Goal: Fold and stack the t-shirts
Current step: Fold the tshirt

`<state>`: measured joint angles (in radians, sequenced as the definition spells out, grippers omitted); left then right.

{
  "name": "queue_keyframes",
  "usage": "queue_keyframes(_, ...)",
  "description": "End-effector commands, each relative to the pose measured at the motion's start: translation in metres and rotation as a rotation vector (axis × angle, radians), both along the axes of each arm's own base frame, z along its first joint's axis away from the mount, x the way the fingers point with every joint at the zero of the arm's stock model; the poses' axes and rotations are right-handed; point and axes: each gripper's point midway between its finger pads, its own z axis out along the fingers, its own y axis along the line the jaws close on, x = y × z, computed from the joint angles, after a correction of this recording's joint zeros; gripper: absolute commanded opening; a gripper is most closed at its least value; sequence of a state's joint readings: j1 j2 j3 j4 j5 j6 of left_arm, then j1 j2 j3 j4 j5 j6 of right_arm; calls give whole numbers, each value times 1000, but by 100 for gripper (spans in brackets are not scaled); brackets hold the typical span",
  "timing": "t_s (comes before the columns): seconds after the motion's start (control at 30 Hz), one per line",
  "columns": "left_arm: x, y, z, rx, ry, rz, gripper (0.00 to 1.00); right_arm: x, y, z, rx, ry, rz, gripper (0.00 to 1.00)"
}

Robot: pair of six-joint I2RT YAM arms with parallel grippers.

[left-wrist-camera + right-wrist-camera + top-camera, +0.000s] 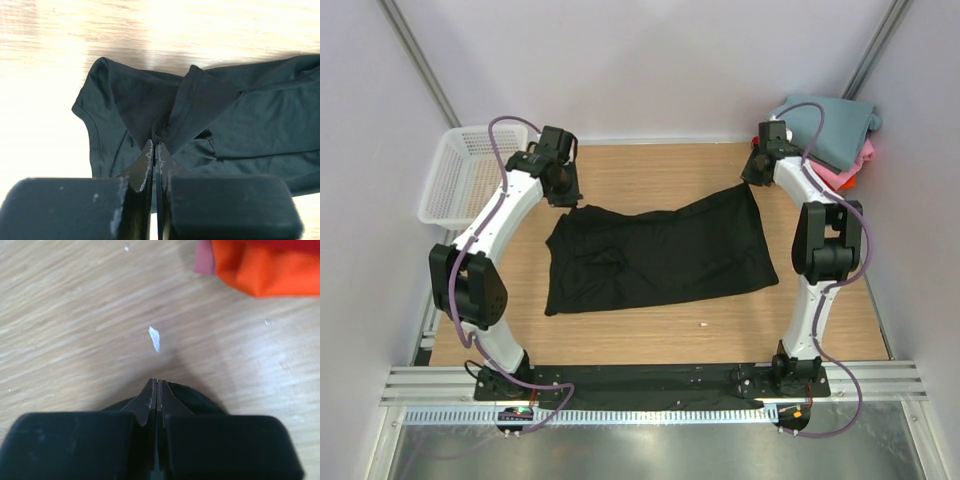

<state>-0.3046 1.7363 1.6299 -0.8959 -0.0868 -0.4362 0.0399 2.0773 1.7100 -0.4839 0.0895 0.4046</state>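
Lying across the middle of the wooden worktop (650, 330), the black t-shirt (660, 255) is spread out but creased, its long side running left to right. The left jaws are closed on a raised fold of cloth at the shirt's far left corner. In the left wrist view the fingertips (148, 152) meet with black fabric pinched between them. The right jaws are also closed and grip the shirt's far right corner, which rises to a point towards them. The right wrist view shows those fingertips (150, 390) pressed together with black cloth bunched just behind them. Ahead of them a small white scrap (154, 338) lies on the wood. The folded t-shirts (832, 135) sit stacked in the far right corner, teal-grey on top, pink and red-orange beneath. A white mesh basket (460, 175) stands at the far left edge.
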Motion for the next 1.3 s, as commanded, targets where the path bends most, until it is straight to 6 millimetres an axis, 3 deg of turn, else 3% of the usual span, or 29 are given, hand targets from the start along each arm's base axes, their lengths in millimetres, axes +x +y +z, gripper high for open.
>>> queue_keyframes(0.0,-1,8,22,12,-38,16,0,-9,-6,36,53,-84,-11,1)
queue_keyframes(0.03,-3,8,23,10,-39,17,0,-16,-4,30,62,-72,-5,1)
queue_keyframes(0.07,-6,10,24,12,-40,20,0,-20,-16,37,66,-85,-26,1)
queue_keyframes(0.13,-12,12,23,15,-30,23,0,-31,-19,30,73,-68,-29,1)
queue_keyframes(0.17,-16,13,20,15,-22,24,0,-35,-22,36,72,-80,-35,1)
queue_keyframes(0.27,-28,15,20,7,-12,24,0,-48,-18,29,98,-69,-14,1)
queue_keyframes(0.67,-77,21,23,-15,-5,24,0,-90,-17,37,109,-76,-5,1)
queue_keyframes(1.03,-111,19,-2,-24,43,21,0,-123,-21,25,96,-46,-45,1)
queue_keyframes(1.2,-128,18,-19,-25,75,19,1,-156,-30,12,84,-44,-136,2)
queue_keyframes(1.23,-135,19,-27,-22,98,25,4,-160,-31,10,89,-46,-156,22)
queue_keyframes(1.27,-140,20,-31,-19,115,26,23,-167,-33,7,86,-39,-178,41)
